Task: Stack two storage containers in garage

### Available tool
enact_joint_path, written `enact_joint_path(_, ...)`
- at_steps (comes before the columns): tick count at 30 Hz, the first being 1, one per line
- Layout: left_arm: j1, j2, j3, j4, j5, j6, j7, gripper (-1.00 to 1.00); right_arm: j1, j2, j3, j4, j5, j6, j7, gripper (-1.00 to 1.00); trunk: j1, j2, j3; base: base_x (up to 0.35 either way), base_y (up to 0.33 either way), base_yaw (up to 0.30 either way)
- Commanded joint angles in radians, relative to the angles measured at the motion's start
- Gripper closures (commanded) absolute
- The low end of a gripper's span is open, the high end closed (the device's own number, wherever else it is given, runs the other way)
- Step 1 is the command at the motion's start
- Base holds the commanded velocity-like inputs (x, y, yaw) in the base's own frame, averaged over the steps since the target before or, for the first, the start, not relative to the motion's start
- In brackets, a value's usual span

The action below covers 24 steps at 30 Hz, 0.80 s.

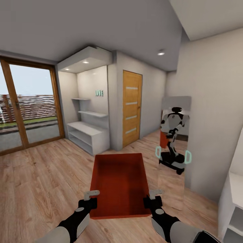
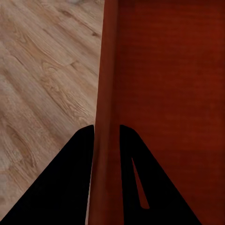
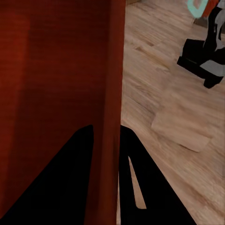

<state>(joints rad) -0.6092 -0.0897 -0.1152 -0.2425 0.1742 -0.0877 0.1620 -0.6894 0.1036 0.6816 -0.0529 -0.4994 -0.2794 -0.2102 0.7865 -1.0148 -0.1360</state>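
Both pincers, left [image 1: 91,197] and right [image 1: 152,196], clamp storage container [image 1: 119,182] above wood-plank flooring [image 1: 40,175].

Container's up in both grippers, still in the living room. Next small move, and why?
Probably drive the base toward the wooden door, carrying level. Both the left gripper and right gripper pinch opposite walls of the container, and wood-plank flooring is underfoot, not garage concrete.

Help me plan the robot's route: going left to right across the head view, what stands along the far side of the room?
Wood-framed glass doors → white shelving alcove → wooden door → tall mirror reflecting the robot.
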Motion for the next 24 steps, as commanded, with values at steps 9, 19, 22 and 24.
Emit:
enact_joint_path(9,0.000,0.005,-0.023,-0.001,-0.005,-0.016,0.037,1.00,-0.001,0.001,-0.076,-0.001,-0.007,0.005,0.002,1.00,0.001,-0.001,-0.001,0.322,0.000,0.081)
enact_joint_path(19,0.000,0.005,-0.022,-0.001,-0.005,-0.016,0.037,1.00,-0.001,0.001,-0.076,-0.001,-0.007,0.005,0.002,1.00,0.001,-0.001,-0.001,0.322,0.000,0.002)
enact_joint_path(22,0.000,0.005,-0.022,-0.001,-0.005,-0.017,0.037,1.00,-0.001,0.001,-0.076,-0.001,-0.007,0.005,0.002,1.00,0.001,-0.001,-0.001,0.322,0.000,0.000)
enact_joint_path(24,0.000,0.005,-0.022,-0.001,-0.005,-0.016,0.037,1.00,-0.001,0.001,-0.076,-0.001,-0.007,0.005,0.002,1.00,0.001,-0.001,-0.001,0.322,0.000,0.000)
